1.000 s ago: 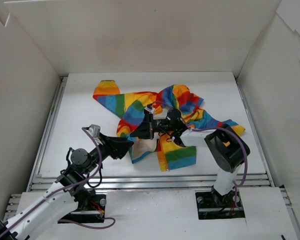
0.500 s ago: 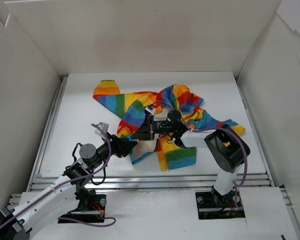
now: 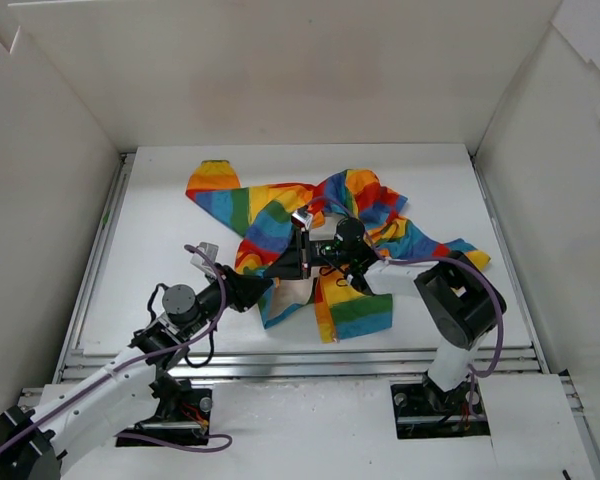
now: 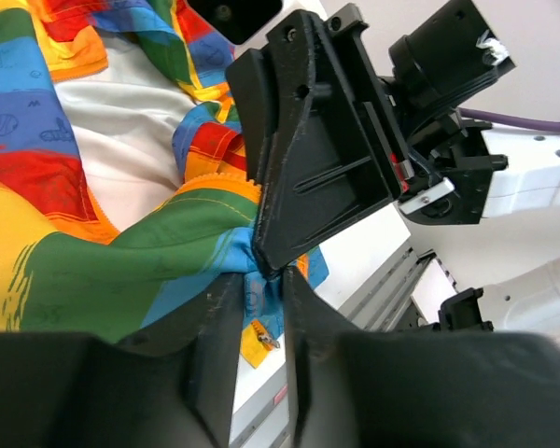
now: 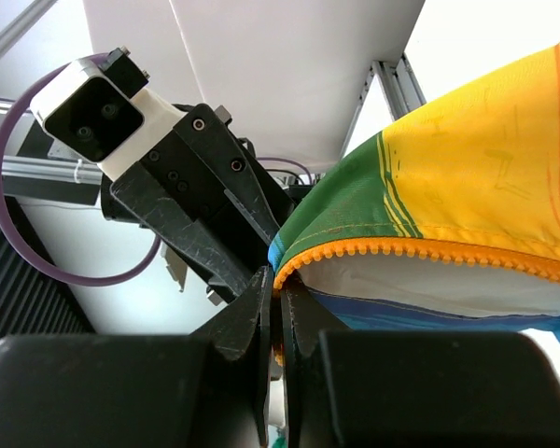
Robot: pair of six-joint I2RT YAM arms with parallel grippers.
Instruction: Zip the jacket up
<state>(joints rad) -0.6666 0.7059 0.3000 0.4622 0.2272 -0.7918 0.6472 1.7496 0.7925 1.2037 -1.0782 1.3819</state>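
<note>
Currently, note small rainbow-striped fabric jacket [image 3: 325, 215] crumpled at centre of white table [image 3: 160, 260], right gripper [image 5: 277, 285] clamped on its orange-zippered hem, left gripper [image 4: 261, 289] straddling adjacent blue hem, clamping not discernible.

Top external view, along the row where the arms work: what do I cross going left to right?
In order: left arm's elbow joint → left gripper → right gripper → right arm's elbow. The jacket spans under both grippers, so it has no single place.
</note>
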